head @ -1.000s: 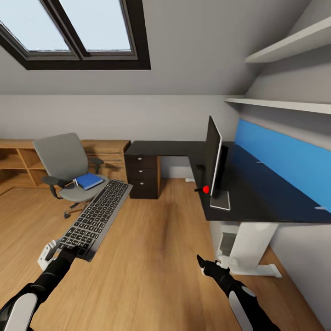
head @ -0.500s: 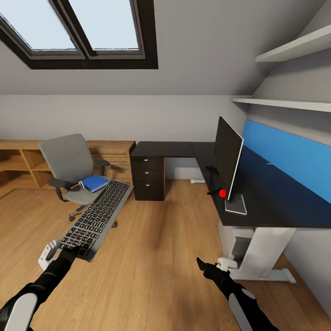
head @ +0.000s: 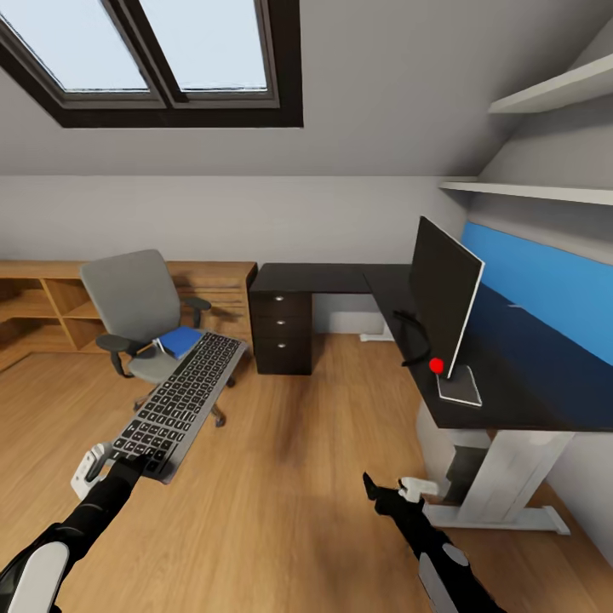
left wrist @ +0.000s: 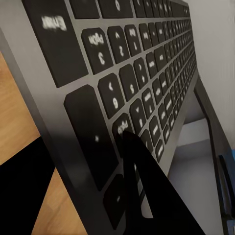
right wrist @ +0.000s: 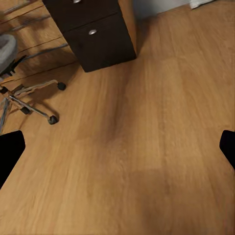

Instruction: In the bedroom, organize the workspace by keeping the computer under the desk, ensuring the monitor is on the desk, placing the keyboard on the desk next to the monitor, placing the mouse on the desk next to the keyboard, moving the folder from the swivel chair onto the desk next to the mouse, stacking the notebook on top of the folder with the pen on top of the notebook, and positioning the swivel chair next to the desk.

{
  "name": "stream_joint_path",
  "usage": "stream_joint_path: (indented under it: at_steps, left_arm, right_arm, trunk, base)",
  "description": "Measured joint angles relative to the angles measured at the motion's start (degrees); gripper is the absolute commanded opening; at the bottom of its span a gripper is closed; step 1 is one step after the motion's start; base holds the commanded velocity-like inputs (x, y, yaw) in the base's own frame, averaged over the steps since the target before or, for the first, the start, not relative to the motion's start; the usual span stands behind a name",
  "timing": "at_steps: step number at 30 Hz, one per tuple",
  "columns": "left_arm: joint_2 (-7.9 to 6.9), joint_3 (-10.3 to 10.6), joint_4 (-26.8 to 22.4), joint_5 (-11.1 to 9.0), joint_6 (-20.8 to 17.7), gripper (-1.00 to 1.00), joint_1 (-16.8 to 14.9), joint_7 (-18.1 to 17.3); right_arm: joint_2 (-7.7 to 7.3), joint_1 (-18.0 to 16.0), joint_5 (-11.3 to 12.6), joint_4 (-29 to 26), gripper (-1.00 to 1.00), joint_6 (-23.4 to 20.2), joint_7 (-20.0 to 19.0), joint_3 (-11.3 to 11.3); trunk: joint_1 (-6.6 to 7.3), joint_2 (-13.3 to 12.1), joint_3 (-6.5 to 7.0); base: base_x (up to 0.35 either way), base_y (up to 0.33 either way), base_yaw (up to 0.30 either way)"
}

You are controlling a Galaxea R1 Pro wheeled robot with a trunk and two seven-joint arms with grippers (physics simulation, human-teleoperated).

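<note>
Item: keyboard (head: 177,405). Held in the air over the wooden floor (head: 289,477) by the left gripper (head: 128,464), which was clamped on its near short end; the board stretched away from the jaws toward the swivel chair (head: 136,311), keys up and tilted. In the left wrist view a dark finger (left wrist: 147,196) lay across the keys at the board's (left wrist: 122,93) edge.

Item: right gripper (head: 372,491). Empty, low over bare floor; in the right wrist view its fingertips (right wrist: 10,152) stood wide apart at opposite edges, nothing between them.

Item: folder (head: 180,341). Blue, lying on the swivel chair's seat, partly hidden behind the keyboard's far end.

Item: monitor (head: 443,298). Upright on its stand on the desk (head: 340,277), near the front edge, red dot at its lower corner.

Item: desk. Black L-shaped top, blue back panel (head: 545,285), dark drawer unit (head: 281,332) under the far wing; well apart from both grippers.

Item: computer (head: 464,464). Pale box under the desk beside the white leg; details unclear.
</note>
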State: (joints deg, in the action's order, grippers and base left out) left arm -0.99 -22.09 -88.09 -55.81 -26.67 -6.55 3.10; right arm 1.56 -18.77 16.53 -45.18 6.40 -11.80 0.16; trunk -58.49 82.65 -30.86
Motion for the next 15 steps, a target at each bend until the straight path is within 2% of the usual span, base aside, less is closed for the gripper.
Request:
stream_joint_path:
  at_steps: [2, 3, 4, 7, 8, 10, 12, 15]
  left_arm:
    - [0.05, 0.0, 0.0, 0.0, 0.0, -1.0, 0.0, 0.0]
    - [0.08, 0.1, 0.0, 0.0, 0.0, -1.0, 0.0, 0.0]
    - [0.08, 0.1, 0.0, 0.0, 0.0, -1.0, 0.0, 0.0]
    - [0.1, 0.2, 0.0, -0.1, 0.0, -1.0, 0.0, 0.0]
    - [0.1, 0.4, 0.0, -0.2, 0.0, -1.0, 0.0, 0.0]
    - [0.11, 1.2, 0.0, -0.2, 0.0, -1.0, 0.0, 0.0]
    - [0.17, 2.0, 0.0, -0.3, 0.1, -1.0, 0.0, 0.0]
    - [0.29, 3.0, 0.0, -0.4, 0.1, -1.0, 0.0, 0.0]
  right_arm:
    - [0.52, 0.0, -2.5, 3.7, 1.0, 7.9, 0.7, 0.9]
    - [1.62, 0.0, -4.2, 7.1, 1.0, 12.8, 2.9, 1.4]
    - [2.06, 0.0, -4.8, 8.4, 1.0, 14.6, 4.0, 1.5]
    - [4.26, 0.0, -9.6, 14.9, 1.0, 23.1, 12.3, 1.7]
    - [4.93, 0.0, -11.8, 16.9, 1.0, 24.8, 15.1, 1.8]
    - [5.73, 0.0, -14.3, 20.2, 1.0, 26.4, 17.7, 1.8]
    - [6.16, 0.0, -15.9, 24.0, 1.0, 28.1, 19.1, 1.8]
    - [6.46, 0.0, -17.0, 29.1, 1.0, 33.2, 20.2, 1.7]
  trunk:
    - [-0.01, 0.0, 0.0]
    - [-0.01, 0.0, -0.01]
    - [-0.01, 0.0, 0.0]
    - [-0.02, 0.0, 0.0]
    - [-0.02, 0.0, 0.0]
    - [-0.02, 0.0, 0.0]
    - [-0.02, 0.0, 0.0]
    - [-0.01, 0.0, 0.0]
  base:
    - [0.05, 0.007, 0.0]
    - [0.027, 0.004, 0.0]
    - [0.017, 0.002, 0.0]
    - [0.008, 0.001, 0.0]
    - [0.004, 0.0, 0.0]
    - [0.002, 0.0, 0.0]
    - [0.012, 0.0, 0.0]
    - [0.073, 0.0, 0.0]
